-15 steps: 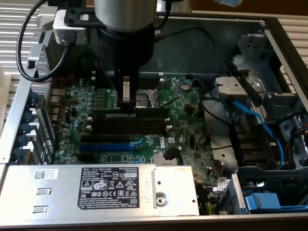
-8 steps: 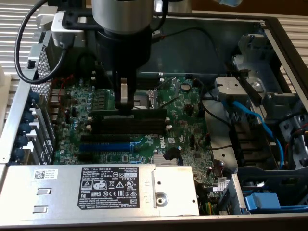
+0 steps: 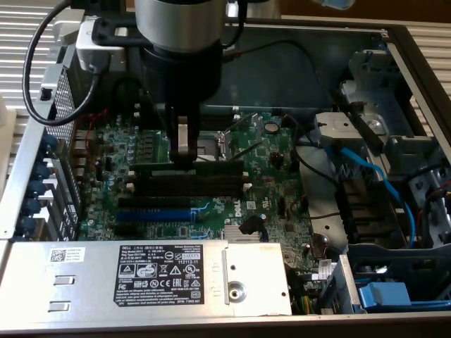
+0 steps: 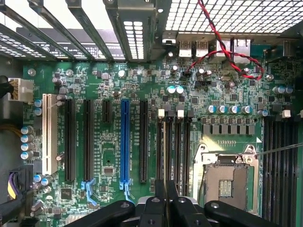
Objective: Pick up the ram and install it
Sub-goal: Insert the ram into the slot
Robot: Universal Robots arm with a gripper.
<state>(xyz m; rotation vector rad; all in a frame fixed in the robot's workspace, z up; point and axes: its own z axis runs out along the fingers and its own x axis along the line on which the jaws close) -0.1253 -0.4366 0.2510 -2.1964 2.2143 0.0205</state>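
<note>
Currently I read the tool (image 3: 183,158) pinched narrow on the ram (image 3: 215,167), lowered onto the black memory slots (image 3: 190,183); full seating not yet evident.

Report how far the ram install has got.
Done: the ram is picked up and clamped in the end effector. In hand: it is lined up lengthwise, low at the black memory slots. Left: seating it. I cannot tell whether it has entered a slot yet.
</note>
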